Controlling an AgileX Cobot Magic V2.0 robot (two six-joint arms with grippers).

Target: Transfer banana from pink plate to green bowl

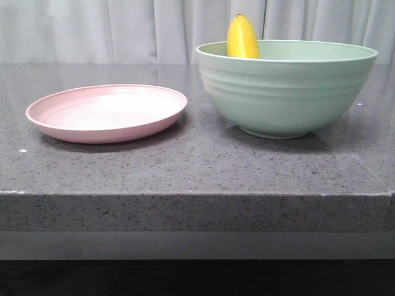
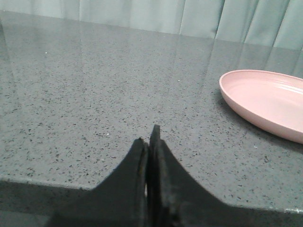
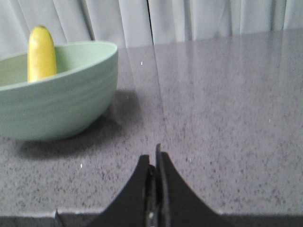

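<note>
The banana [image 1: 243,38] stands on end inside the green bowl [image 1: 286,86] at the right of the table, its yellow tip above the rim. It also shows in the right wrist view [image 3: 41,53] inside the bowl [image 3: 57,101]. The pink plate [image 1: 106,112] lies empty at the left and shows in the left wrist view [image 2: 267,101]. My left gripper [image 2: 149,137] is shut and empty, low over the table away from the plate. My right gripper [image 3: 154,156] is shut and empty, apart from the bowl. Neither gripper shows in the front view.
The grey speckled stone table [image 1: 197,166] has its front edge close to both grippers. A pale curtain [image 1: 123,28] hangs behind the table.
</note>
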